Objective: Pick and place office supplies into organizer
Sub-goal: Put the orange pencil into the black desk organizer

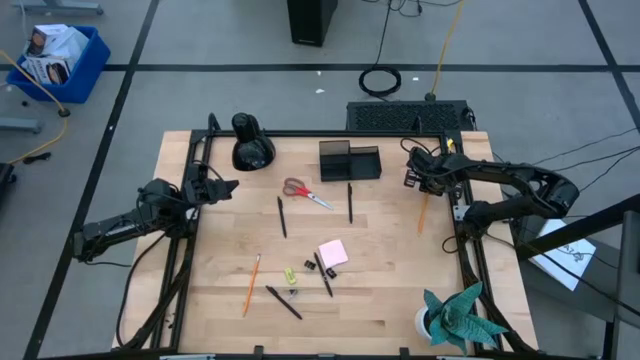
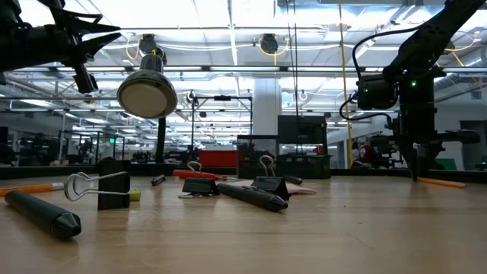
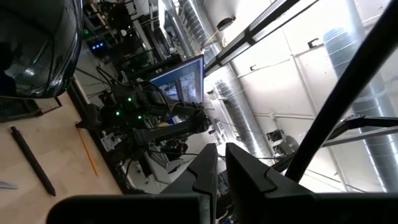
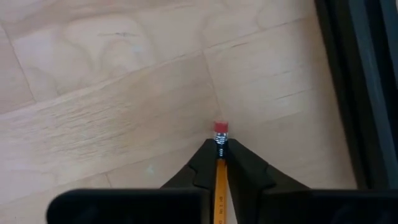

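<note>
My right gripper (image 1: pixel 427 192) points down at the table's right side, shut on an orange-yellow pencil (image 1: pixel 423 213) that lies on the wood. My left gripper (image 1: pixel 228 187) hovers shut and empty at the left edge. The black organizer (image 1: pixel 350 160) stands at the far middle. On the table lie red-handled scissors (image 1: pixel 305 192), two black pens (image 1: pixel 282 216) (image 1: pixel 350 201), a pink sticky-note pad (image 1: pixel 333 252), a second pencil (image 1: pixel 252 284), two more pens (image 1: pixel 284 302) (image 1: pixel 323 275) and a yellow-green bit (image 1: pixel 289 274). My right gripper pinches the pencil between its two fingers just behind the metal band and red eraser (image 4: pixel 220 129), at the pencil's far end. The fingers come from above, pointing steeply down, one on each side of the shaft. The pencil's length (image 2: pixel 441 183) lies on the table.
A rounded black bulbous object (image 1: pixel 250 145) sits at the far left, next to the organizer. A teal paper plant (image 1: pixel 460 315) stands at the near right corner. Black binder clips (image 2: pixel 99 190) (image 2: pixel 266 183) lie near the front. A dark frame rail (image 4: pixel 360 81) runs close beside the pencil.
</note>
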### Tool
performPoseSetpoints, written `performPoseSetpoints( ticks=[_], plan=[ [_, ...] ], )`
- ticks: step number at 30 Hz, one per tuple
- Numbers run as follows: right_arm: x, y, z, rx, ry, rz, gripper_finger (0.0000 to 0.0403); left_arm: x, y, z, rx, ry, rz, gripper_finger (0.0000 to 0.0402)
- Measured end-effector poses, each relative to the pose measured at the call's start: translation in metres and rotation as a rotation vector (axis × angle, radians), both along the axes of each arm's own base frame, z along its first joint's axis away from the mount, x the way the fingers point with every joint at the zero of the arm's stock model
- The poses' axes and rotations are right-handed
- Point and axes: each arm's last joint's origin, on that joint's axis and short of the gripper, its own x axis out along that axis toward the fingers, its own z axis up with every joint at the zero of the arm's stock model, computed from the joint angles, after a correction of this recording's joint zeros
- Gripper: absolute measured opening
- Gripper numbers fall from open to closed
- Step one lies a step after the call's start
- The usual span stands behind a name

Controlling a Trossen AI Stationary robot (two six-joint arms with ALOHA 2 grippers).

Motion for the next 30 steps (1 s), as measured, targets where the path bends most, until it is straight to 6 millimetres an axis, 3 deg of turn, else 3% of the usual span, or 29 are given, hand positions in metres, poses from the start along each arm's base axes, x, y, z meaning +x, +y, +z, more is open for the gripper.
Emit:
performPoseSetpoints(
  ticks=[16, 30],
  plan=[
    [0.004, -0.001, 0.025, -0.153, -0.201, 0.066, 0.0012, 0.000, 0.000, 0.000, 0.013, 0.004, 0.017, 0.0035],
    [0.024, -0.004, 0.055, -0.389, -0.463, 0.251, 0.0002, 0.000, 0.001, -0.001, 0.008, 0.010, 0.024, 0.0035]
  ],
)
